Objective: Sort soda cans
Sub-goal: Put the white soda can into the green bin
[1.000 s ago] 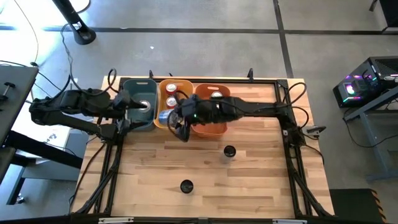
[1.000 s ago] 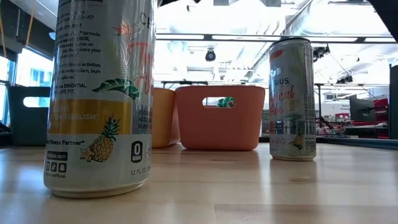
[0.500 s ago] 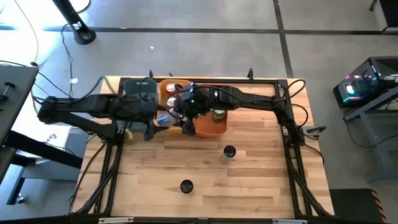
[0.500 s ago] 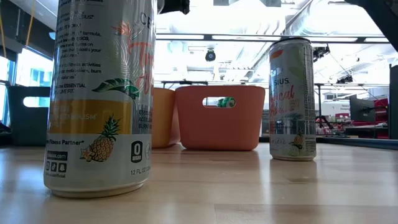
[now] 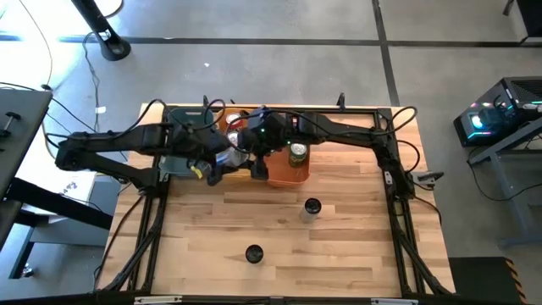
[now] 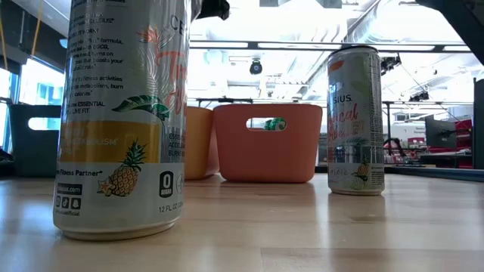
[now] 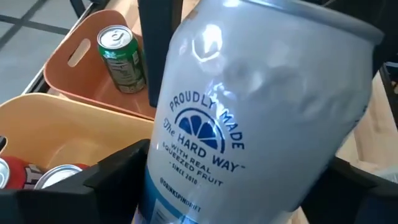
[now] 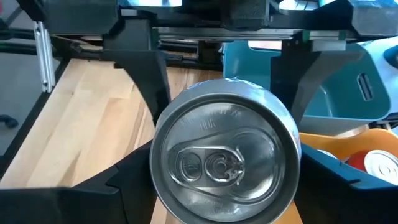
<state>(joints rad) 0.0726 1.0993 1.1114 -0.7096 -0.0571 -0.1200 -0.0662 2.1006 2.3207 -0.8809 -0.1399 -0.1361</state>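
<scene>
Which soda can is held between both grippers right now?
The silver can, lying sideways in the air between the left gripper and right gripper. The others stand in bins or on the table.

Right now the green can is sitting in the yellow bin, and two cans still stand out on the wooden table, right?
Not quite. The green can sits in the orange bin, not the yellow one; the high view and the left wrist view show it. The rest holds: two cans still stand out on the wooden table.
</scene>
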